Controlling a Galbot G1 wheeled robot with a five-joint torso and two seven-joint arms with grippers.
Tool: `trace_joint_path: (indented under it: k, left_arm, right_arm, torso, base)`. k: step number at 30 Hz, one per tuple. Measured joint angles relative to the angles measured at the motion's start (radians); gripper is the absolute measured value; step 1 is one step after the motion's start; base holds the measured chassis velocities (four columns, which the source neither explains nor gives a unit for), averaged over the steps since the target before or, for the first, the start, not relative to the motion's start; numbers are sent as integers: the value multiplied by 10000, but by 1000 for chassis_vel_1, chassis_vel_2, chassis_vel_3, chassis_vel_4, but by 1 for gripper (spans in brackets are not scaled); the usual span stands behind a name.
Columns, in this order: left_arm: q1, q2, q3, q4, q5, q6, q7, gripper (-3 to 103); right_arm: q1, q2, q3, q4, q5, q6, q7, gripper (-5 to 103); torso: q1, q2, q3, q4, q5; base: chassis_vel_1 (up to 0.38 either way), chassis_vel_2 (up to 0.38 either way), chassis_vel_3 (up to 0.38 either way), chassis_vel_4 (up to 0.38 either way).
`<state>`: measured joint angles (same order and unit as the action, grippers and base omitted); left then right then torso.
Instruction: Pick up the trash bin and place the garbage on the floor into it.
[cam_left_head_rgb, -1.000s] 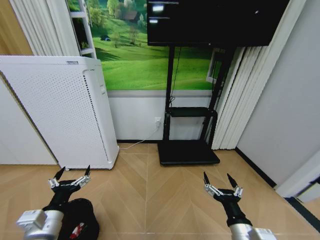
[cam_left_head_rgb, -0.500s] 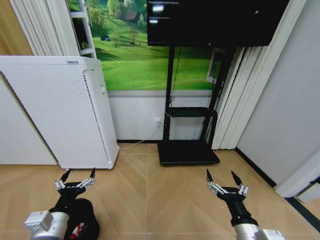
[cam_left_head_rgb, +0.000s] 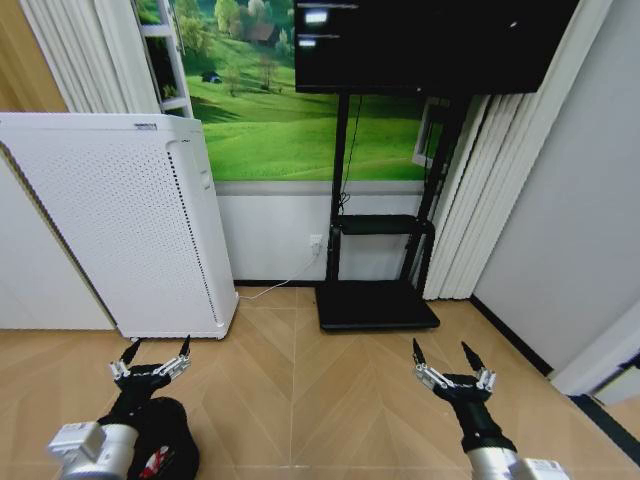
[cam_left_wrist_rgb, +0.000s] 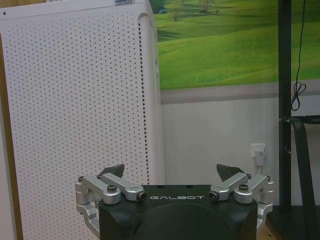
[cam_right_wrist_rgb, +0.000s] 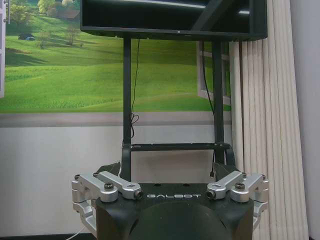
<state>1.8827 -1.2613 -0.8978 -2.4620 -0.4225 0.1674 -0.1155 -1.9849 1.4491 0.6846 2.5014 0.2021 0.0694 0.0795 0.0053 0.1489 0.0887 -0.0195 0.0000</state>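
Right now both the left gripper and right gripper hang spread at twelve o'clock.

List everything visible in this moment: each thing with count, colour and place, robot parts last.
trash bin: one, black, on the floor under the left arm, red-and-white scrap inside
air purifier: one, white, perforated, left by the wall
TV stand: one, black, centre, carrying a dark screen
meadow mural: one, green, back wall
curtains: white, right of the stand
floor: tan herringbone parquet
left gripper: open, above the bin
right gripper: open, over bare floor
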Motion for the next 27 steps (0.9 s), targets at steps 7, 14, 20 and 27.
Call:
trace_joint_path:
  k: [7, 14, 20, 27]
  left_arm:
    - [0, 1, -6, 6, -5, -2, 6, 100]
    - [0, 2, -7, 12, -8, -5, 11, 100]
    - [0, 2, -8, 14, -8, -8, 12, 100]
    - [0, 2, -8, 13, -8, -12, 12, 100]
  right_arm:
    - [2, -1, -5, -7, 4, 0, -2, 100]
    - [2, -2, -6, -12, 6, 0, -2, 100]
    - [3, -2, -7, -14, 9, 3, -3, 100]
    - [3, -2, -7, -15, 10, 6, -3, 100]
  torso:
    - [101, 364, 266, 0, 0]
    - [191, 662, 477, 0, 0]
    - [273, 952, 685, 0, 0]
    - [342, 1197, 859, 0, 0]
  base:
    - [0, 0, 0, 0]
    - [0, 0, 0, 0]
    - [0, 0, 0, 0]
    - [0, 0, 0, 0]
